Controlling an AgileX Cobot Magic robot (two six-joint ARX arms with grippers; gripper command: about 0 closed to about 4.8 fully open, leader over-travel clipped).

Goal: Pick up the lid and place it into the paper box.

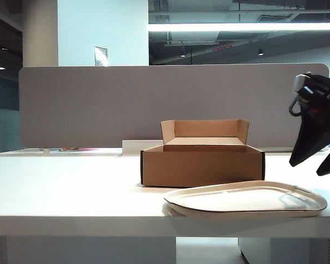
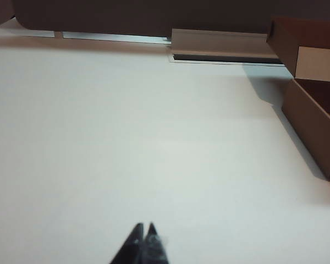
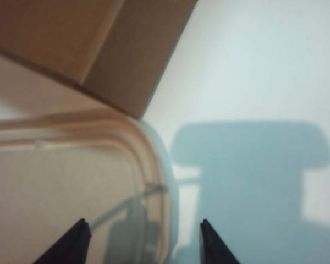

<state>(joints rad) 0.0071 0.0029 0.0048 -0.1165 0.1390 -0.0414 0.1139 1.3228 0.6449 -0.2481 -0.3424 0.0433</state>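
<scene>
Lid [image 1: 245,199] lies flat on the worktop [image 1: 66,187], just in front of the paper box [image 1: 202,165] — not inside it. Right gripper [image 3: 142,242] hangs above the lid's right end, jaws spread wide, empty. Left gripper [image 2: 144,235] sits low over bare worktop left of the box — jaws closed.

You've got the lid [image 1: 246,199] flat on the worktop [image 1: 71,187], at the front edge, rim up: wide, shallow, cream-white moulded tray w/ rounded corners. Just behind it sits the paper box [image 1: 202,166]: low brown corrugated cardboard, open, dark edges at front corners, rear flap upright w/ side tabs. Lid's wider than the box.
</scene>
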